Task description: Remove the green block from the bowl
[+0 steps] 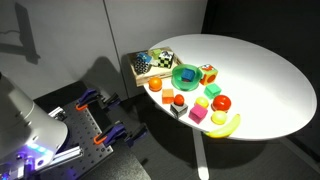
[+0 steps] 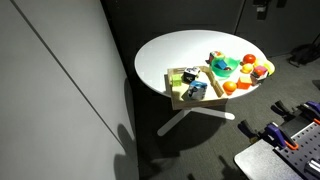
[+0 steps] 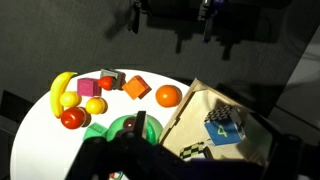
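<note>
The bright-green bowl (image 1: pixel 186 76) stands on the white round table (image 1: pixel 260 70), next to a wooden box. The blue block (image 1: pixel 188 73) lies inside it. The bowl also shows in an exterior view (image 2: pixel 226 66) and in the wrist view (image 3: pixel 108 130), where a dark finger covers part of it and I cannot make out the block. My gripper (image 3: pixel 200 150) hangs high above the table, over the bowl and the box. Its dark fingers stand wide apart and hold nothing.
The wooden box (image 1: pixel 140 66) holds a black-and-white checkered object (image 3: pixel 225 125). Around the bowl lie an orange (image 3: pixel 168 96), an orange block (image 3: pixel 137 86), a pink block (image 3: pixel 88 87), a red tomato (image 3: pixel 72 118), a banana (image 3: pixel 60 88) and a green block (image 1: pixel 212 90). Clamps (image 1: pixel 105 135) sit beside the table.
</note>
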Controlling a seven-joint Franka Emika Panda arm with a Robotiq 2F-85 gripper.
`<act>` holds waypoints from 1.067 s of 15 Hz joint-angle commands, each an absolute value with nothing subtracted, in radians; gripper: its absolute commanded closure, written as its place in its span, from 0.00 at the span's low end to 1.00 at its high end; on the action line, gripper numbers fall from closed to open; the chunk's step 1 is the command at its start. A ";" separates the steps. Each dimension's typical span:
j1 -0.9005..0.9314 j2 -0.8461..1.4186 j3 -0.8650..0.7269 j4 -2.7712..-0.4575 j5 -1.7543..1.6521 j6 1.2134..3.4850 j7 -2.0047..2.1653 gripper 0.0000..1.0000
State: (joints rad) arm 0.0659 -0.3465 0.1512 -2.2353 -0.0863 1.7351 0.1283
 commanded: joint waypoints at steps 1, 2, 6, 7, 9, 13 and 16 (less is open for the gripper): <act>0.072 -0.303 0.108 -2.178 -0.045 1.770 0.066 0.00; 0.071 -0.291 0.100 -2.166 -0.034 1.778 0.055 0.00; 0.063 -0.208 0.069 -2.088 0.007 1.798 0.011 0.00; 0.062 -0.187 0.064 -2.071 0.011 1.802 0.005 0.00; 0.057 -0.138 0.054 -2.038 0.009 1.833 -0.002 0.00; 0.047 -0.049 0.040 -1.996 -0.007 1.921 -0.016 0.00; 0.035 0.013 0.028 -1.969 -0.008 1.971 -0.033 0.00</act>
